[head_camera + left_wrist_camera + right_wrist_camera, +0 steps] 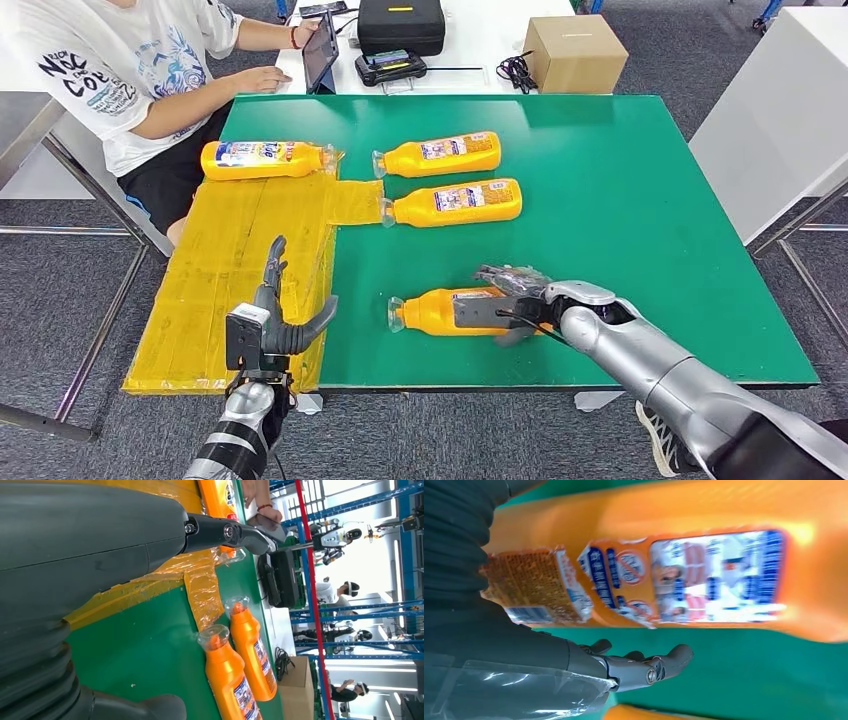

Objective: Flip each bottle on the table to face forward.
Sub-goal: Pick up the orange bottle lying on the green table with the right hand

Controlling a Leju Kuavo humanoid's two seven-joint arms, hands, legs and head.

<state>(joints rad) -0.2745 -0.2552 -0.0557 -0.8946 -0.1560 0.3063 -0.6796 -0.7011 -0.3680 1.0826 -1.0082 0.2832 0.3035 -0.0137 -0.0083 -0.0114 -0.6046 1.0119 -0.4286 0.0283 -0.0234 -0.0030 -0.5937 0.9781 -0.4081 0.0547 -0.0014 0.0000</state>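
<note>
While R hand [505,305] is open over bottle [440,311], 3 bottles [450,203] beyond.

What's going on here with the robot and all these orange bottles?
The robot's right hand is open over the nearest orange bottle, lying on the green table. Its left hand hovers open over the yellow sheet. Two more bottles lie farther back, and a fourth lies on the sheet. A person sits at the far corner.
</note>
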